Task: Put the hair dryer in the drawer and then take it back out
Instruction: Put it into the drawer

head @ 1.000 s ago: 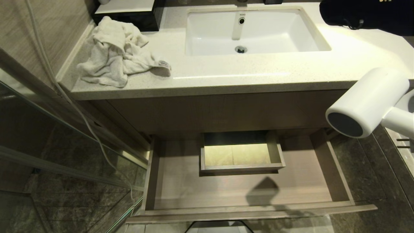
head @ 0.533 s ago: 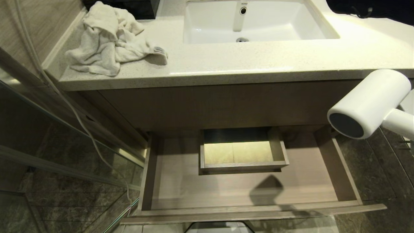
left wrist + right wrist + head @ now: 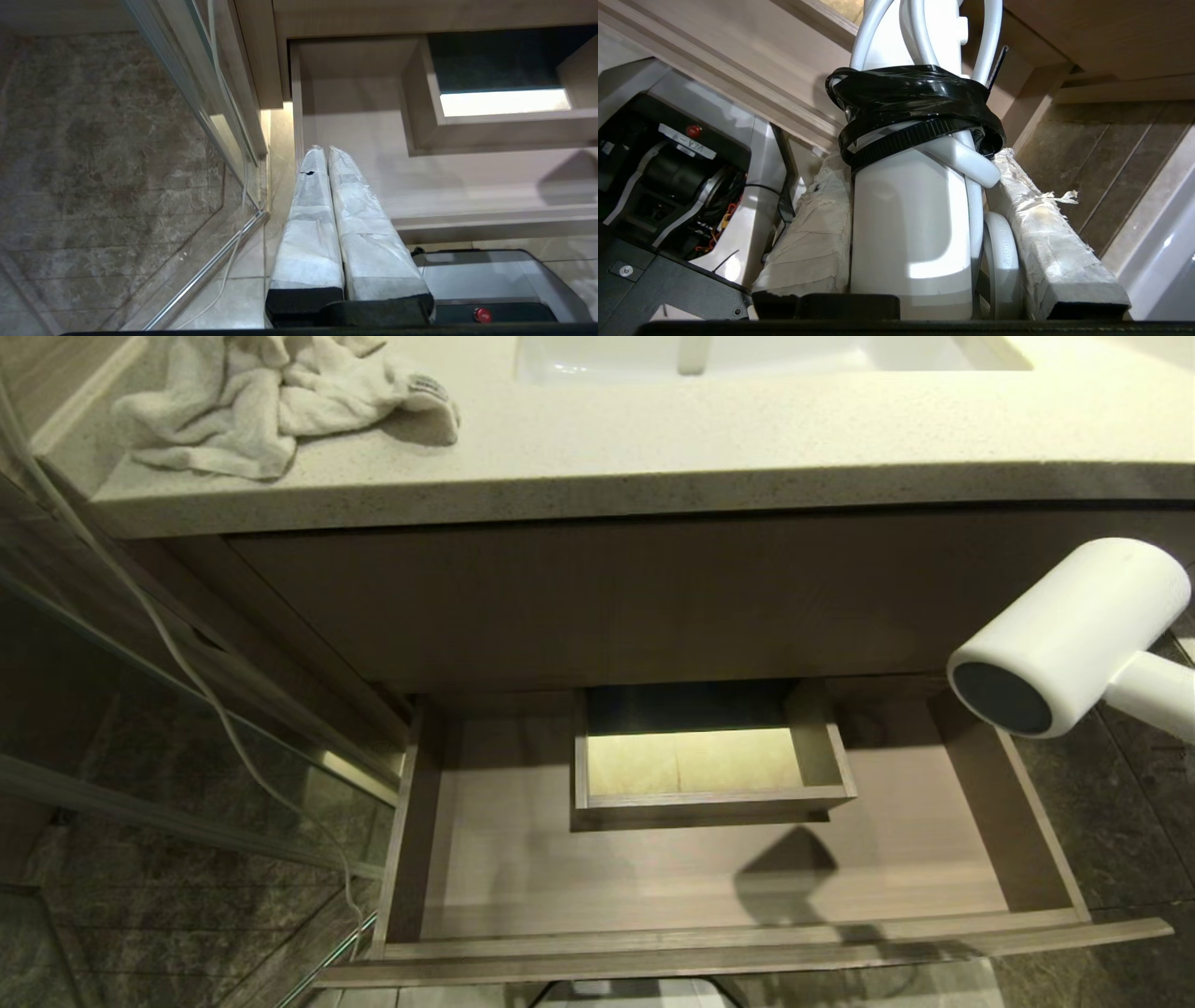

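Hair dryer [image 3: 1074, 635]: handle pinched in right gripper [image 3: 920, 252], barrel's long axis pointing seven o'clock; open drawer [image 3: 1036, 821] lies at eight o'clock. Left gripper [image 3: 327, 156]: pressed together, idle.

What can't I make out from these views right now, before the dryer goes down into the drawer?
- Right gripper: absent from the head view; the frame edge cuts the hair dryer at its handle.
- Dryer barrel: out of the right wrist view, past the top edge.
- Drawer front: edge-on in the head view, face unseen.
- Boxed cut-out: its rear lies in shadow.
- Left gripper: only in its wrist view.
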